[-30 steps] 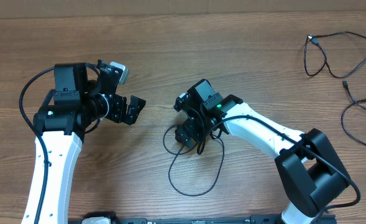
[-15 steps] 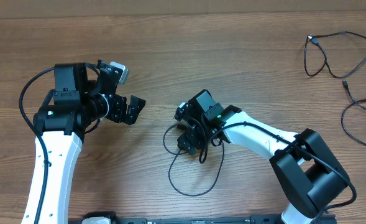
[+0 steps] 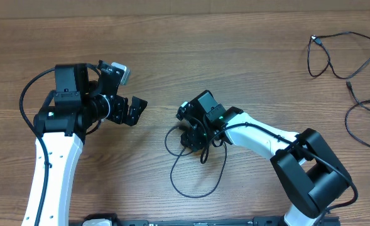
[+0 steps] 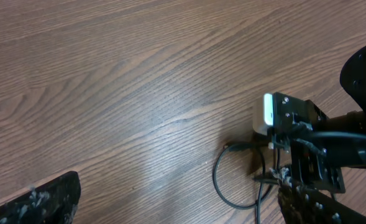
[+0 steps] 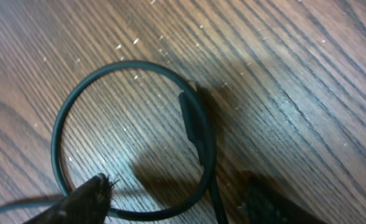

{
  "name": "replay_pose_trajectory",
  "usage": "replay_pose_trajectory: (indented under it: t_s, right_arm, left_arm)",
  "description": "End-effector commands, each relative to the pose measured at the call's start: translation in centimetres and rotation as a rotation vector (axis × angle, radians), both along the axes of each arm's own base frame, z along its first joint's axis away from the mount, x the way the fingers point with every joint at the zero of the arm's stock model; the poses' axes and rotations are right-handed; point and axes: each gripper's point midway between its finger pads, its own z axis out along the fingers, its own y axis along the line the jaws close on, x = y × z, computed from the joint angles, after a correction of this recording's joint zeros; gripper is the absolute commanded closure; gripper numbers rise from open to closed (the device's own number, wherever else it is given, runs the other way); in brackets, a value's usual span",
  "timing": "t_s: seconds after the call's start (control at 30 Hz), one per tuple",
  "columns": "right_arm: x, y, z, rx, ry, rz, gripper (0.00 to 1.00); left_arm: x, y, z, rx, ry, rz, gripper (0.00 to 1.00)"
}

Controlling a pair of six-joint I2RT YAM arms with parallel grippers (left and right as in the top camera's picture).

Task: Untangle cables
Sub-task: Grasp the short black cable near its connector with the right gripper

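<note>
One thin black cable [image 3: 223, 172] lies in loops on the wooden table in front of the middle. My right gripper [image 3: 194, 139] is down on the upper end of its loops. In the right wrist view the cable [image 5: 133, 64] curls in a small ring, with a thicker plug section [image 5: 192, 124]. Its strand runs between the two fingertips of the right gripper [image 5: 179, 202], which stand apart. My left gripper [image 3: 127, 88] hovers wide open to the left, holding nothing. From the left wrist view the same cable [image 4: 217, 180] shows beside the right gripper's body.
Two more thin black cables lie at the far right: one looped [image 3: 342, 34] near the back edge, one [image 3: 358, 100] running off the right side. The right arm's white link [image 3: 260, 135] stretches across the table's right front.
The right gripper has shifted slightly down onto the cable loops, and its jaws have narrowed around the strand. The left arm has not moved.
</note>
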Motion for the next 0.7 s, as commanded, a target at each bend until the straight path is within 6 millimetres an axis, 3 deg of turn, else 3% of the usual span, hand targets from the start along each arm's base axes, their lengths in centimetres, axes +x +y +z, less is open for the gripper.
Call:
replay_pose_trajectory:
  t_s: [0.0, 0.6, 0.67]
  right_arm:
    - [-0.39, -0.18, -0.78, -0.016, 0.019, -0.003, 0.39]
    - [-0.59, -0.34, -0.87, -0.019, 0.042, -0.033, 0.68]
    - [-0.65, -0.48, -0.92, -0.024, 0.047, -0.035, 0.78]
  left_arm:
    - [0.15, -0.17, 1.57, 0.001, -0.054, -0.023, 0.0]
    - [0.14, -0.18, 1.57, 0.001, -0.054, -0.023, 0.01]
    - [0.14, -0.18, 1.57, 0.001, -0.054, -0.023, 0.0]
